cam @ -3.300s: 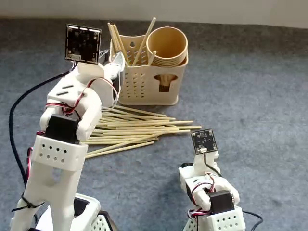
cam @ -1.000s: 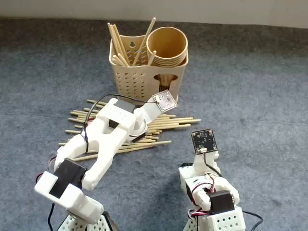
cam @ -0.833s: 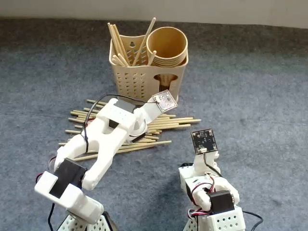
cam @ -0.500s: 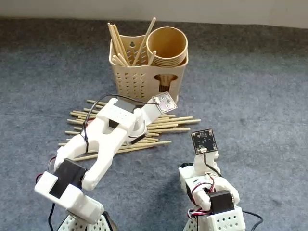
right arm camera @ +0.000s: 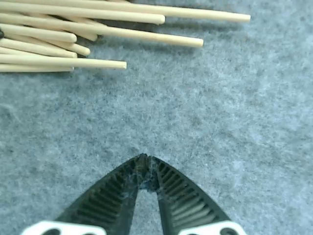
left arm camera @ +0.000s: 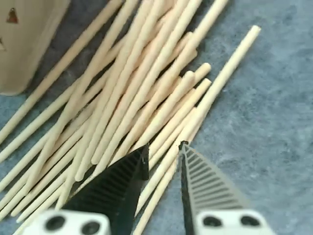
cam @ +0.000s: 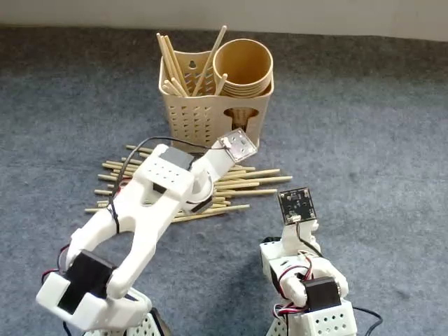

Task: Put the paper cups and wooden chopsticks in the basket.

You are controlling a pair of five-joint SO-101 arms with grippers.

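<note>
A: Finish of the chopsticks?
B: Bare pale wood, smooth, matt.
A: And the basket and cups?
B: The basket is cream moulded plastic, perforated, with a slight sheen. The cups are tan paper, matt.
A: Work surface?
B: The carpet is grey felted cloth, rough and fuzzy.
A: Robot parts?
B: The arm shells are white plastic, matt. The right gripper is black plastic with ribbed inner faces.
</note>
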